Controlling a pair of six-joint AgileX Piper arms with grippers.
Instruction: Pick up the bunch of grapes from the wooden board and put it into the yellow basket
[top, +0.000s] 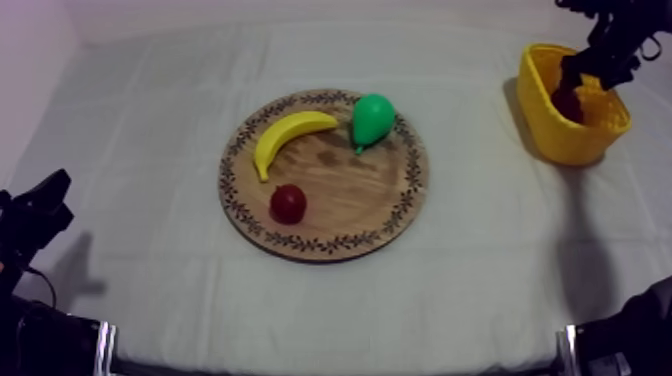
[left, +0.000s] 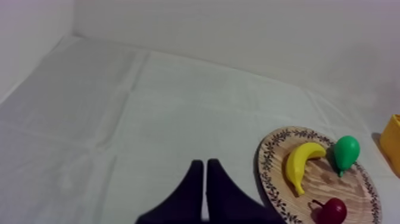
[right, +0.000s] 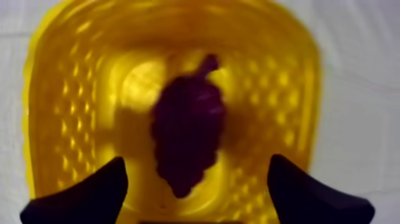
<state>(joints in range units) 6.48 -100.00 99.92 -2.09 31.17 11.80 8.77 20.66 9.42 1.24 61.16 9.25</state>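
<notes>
Right gripper (right: 196, 162) has its fingers wide apart over the yellow basket (right: 59, 89). The bunch of grapes (right: 187, 134) lies on the basket floor, between and below them. I'd lift straight up so neither finger clips the rim. Left gripper (left: 205, 164) fingers are pressed together.

Nothing readable before me: no word, label, brand or number on the table (top: 140, 140); the wooden board (top: 355, 195) bears only a leafy rim pattern.
</notes>
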